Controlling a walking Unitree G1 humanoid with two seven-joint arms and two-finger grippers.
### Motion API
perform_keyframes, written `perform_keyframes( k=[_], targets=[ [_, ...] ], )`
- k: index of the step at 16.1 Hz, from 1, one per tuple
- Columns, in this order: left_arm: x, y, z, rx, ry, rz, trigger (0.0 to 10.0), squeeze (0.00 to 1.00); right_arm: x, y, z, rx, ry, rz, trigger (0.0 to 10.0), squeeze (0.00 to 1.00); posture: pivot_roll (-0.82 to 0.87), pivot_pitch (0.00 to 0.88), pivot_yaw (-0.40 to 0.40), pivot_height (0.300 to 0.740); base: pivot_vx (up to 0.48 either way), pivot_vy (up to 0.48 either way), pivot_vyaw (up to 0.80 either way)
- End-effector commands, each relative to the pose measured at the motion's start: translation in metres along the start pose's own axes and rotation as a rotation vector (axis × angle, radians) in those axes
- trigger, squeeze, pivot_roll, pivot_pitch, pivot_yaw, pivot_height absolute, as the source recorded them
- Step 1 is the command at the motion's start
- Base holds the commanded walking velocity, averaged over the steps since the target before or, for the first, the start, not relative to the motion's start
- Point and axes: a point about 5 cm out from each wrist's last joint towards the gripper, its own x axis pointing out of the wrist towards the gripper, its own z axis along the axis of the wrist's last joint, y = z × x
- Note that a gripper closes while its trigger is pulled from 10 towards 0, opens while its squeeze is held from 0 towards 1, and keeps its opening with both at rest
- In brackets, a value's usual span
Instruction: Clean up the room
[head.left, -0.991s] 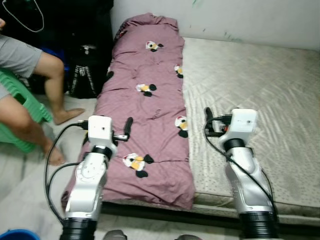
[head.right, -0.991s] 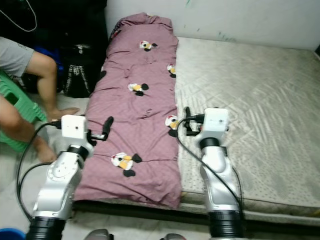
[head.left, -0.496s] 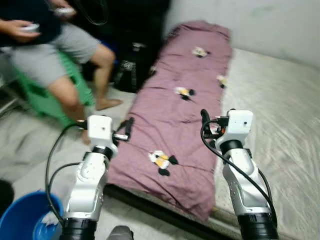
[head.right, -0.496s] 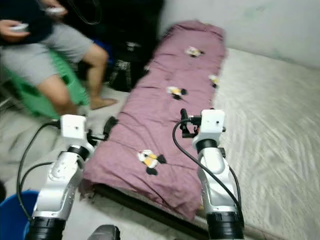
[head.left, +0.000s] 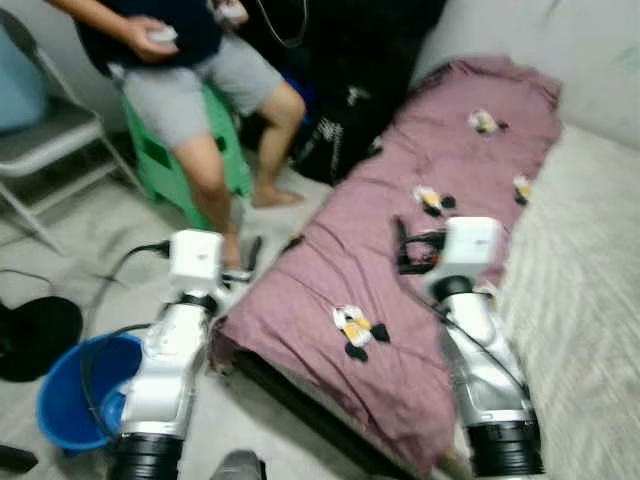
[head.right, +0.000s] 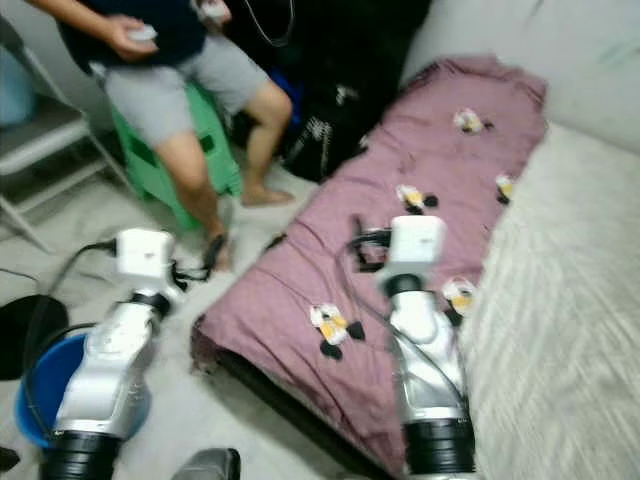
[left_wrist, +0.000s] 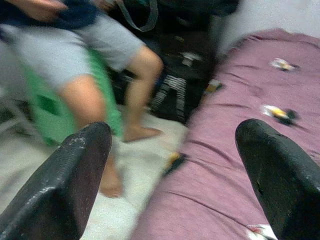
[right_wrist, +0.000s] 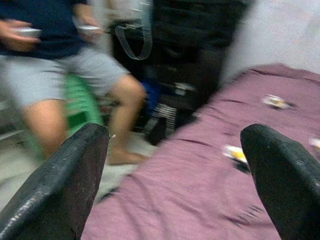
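A long purple blanket (head.left: 400, 250) with cartoon prints lies along the left side of a pale mattress (head.left: 590, 260). My left gripper (head.left: 251, 258) is held out over the floor beside the bed's near corner, open and empty. In the left wrist view my left gripper (left_wrist: 172, 129) shows its fingers (left_wrist: 75, 175) spread wide. My right gripper (head.left: 402, 245) hovers over the blanket, open and empty; in the right wrist view my right gripper (right_wrist: 175, 132) is spread just as wide. A small dark and yellow print shows on the blanket's edge.
A person (head.left: 190, 70) sits on a green stool (head.left: 165, 165) to the far left, feet on the floor by the bed. A folding chair (head.left: 50, 130) stands further left. A blue bucket (head.left: 75, 385) and a flat black object (head.left: 35, 335) lie near my left side. Black bags (head.left: 340, 120) stand at the bed's head.
The whole view has swung to the left: the person, the chair and the blue bucket have come into view. Both arms have swung left too with open fingers.
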Motion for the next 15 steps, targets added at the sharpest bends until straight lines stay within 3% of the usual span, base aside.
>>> perform_keyframes(
  k=[1, 15],
  targets=[
    [0.0013, -0.0091, 0.0015, -0.014, -0.010, -0.025, 10.0, 0.00, -0.0018, -0.0121, -0.0018, -0.011, 0.006, -0.030, 10.0, 0.00, -0.03, 0.000, -0.059, 0.740, 0.000, 0.000, 0.80],
    [0.0024, -0.0100, 0.0015, -0.014, -0.009, -0.032, 10.0, 0.00, -0.0019, -0.0096, -0.0025, -0.007, 0.006, -0.015, 10.0, 0.00, -0.03, 0.000, -0.059, 0.740, 0.000, 0.000, 0.80]
  ],
)
